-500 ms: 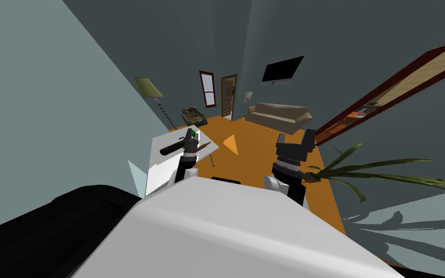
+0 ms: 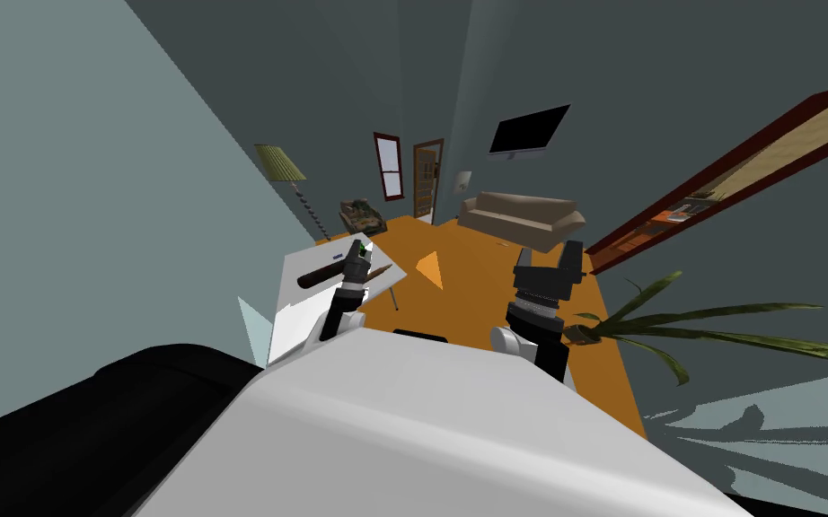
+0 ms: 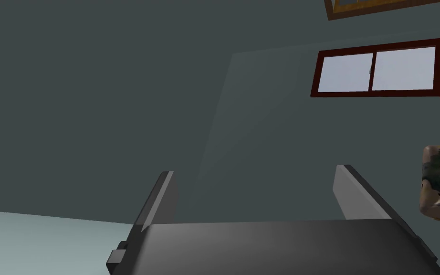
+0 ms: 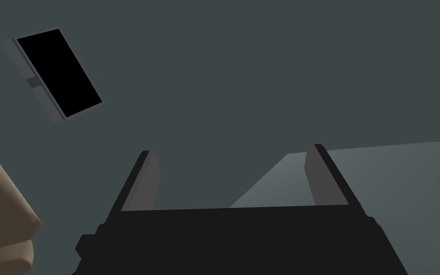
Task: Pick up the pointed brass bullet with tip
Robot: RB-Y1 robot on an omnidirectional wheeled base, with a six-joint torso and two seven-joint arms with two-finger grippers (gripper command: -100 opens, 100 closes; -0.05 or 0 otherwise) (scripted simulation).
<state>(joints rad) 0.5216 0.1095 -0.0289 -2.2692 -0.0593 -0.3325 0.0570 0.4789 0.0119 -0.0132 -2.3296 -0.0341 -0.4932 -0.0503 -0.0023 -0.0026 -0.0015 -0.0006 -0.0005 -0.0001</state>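
A long dark brown rod and a smaller brass-brown bullet with a pointed tip lie on a white table to my front left. My left gripper is held between the rod and the bullet and points up towards the far wall. Its fingers stand wide apart, open, with nothing between them. Whether the gripper touches the bullet is hidden by its dark body. My right gripper is raised over the orange floor, open and empty, and its fingers also stand well apart.
A small green thing and a small blue one lie on the table by my left gripper. A leafy plant spreads at my right. A floor lamp, a camouflage-patterned object and a beige sofa stand farther off.
The whole head view has shifted slightly, so my head moved. My left forearm has turned a little over the table. The bullet lies where it was.
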